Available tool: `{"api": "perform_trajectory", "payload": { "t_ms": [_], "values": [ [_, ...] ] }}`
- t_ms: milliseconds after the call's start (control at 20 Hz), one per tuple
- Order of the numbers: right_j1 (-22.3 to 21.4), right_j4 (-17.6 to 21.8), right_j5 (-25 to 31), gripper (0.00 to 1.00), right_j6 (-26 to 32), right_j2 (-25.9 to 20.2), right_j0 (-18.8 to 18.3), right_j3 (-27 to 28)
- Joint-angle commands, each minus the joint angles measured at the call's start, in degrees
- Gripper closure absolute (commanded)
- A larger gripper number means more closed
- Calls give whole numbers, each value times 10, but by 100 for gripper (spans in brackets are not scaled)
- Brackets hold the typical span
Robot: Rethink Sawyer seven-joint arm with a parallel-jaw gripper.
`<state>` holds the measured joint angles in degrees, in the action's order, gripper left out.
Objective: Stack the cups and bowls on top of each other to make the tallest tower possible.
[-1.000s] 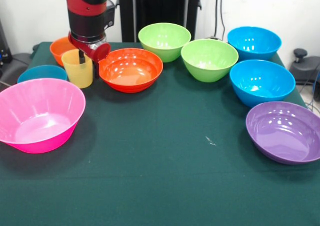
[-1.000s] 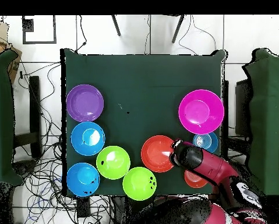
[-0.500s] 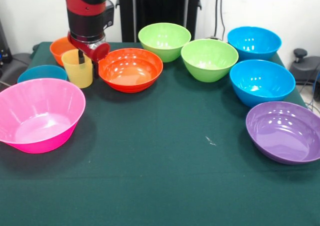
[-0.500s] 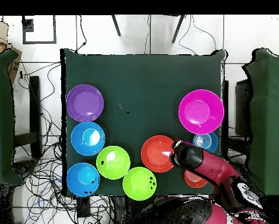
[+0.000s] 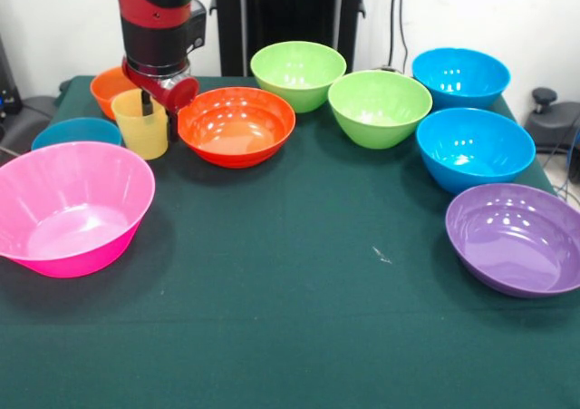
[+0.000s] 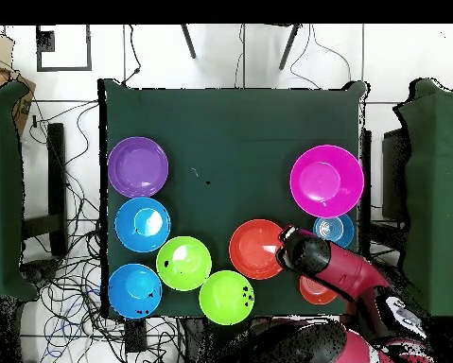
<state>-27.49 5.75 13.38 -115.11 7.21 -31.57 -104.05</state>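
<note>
Bowls and cup all stand singly on the dark green cloth-covered table (image 5: 299, 282); nothing is stacked. Positions below are given in the front view, relative to the wide orange plastic bowl (image 5: 236, 124).

The large glossy pink plastic bowl (image 5: 71, 208) sits well to its left and nearer the camera, at the table's left edge. The wide purple plastic bowl (image 5: 517, 238) sits far to its right and nearer the camera. One blue plastic bowl (image 5: 475, 148) lies to its right, level with it; a second blue bowl (image 5: 460, 76) stands behind that one. Two lime green plastic bowls stand behind and to the right of the wide orange bowl: one (image 5: 298, 74) close behind it, the other (image 5: 380, 107) just beside that. A third, smaller blue bowl (image 5: 77, 133) is left of the wide orange bowl, partly hidden behind the pink bowl. A small orange bowl (image 5: 112, 88) is behind and left, partly hidden by the arm.

The translucent pale-yellow plastic tumbler (image 5: 141, 124) stands upright just left of the wide orange bowl. The red and black arm's gripper (image 5: 156, 110) is at the tumbler's rim, one dark finger (image 5: 146, 103) reaching inside the cup; it is open, not gripping.
</note>
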Motion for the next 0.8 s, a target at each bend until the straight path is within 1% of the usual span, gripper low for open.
{"api": "perform_trajectory", "payload": {
  "t_ms": [50, 300, 350, 650, 800],
  "values": [
    [10, 2, -21, 0, -43, -60, 1, 35],
    [9, 4, -17, 0, -39, -62, 1, 35],
    [9, 5, -17, 100, -38, -62, 0, 35],
    [8, 13, -12, 100, -29, -62, 3, 36],
    [7, 14, -7, 100, -22, -69, -3, 34]
  ]
}}
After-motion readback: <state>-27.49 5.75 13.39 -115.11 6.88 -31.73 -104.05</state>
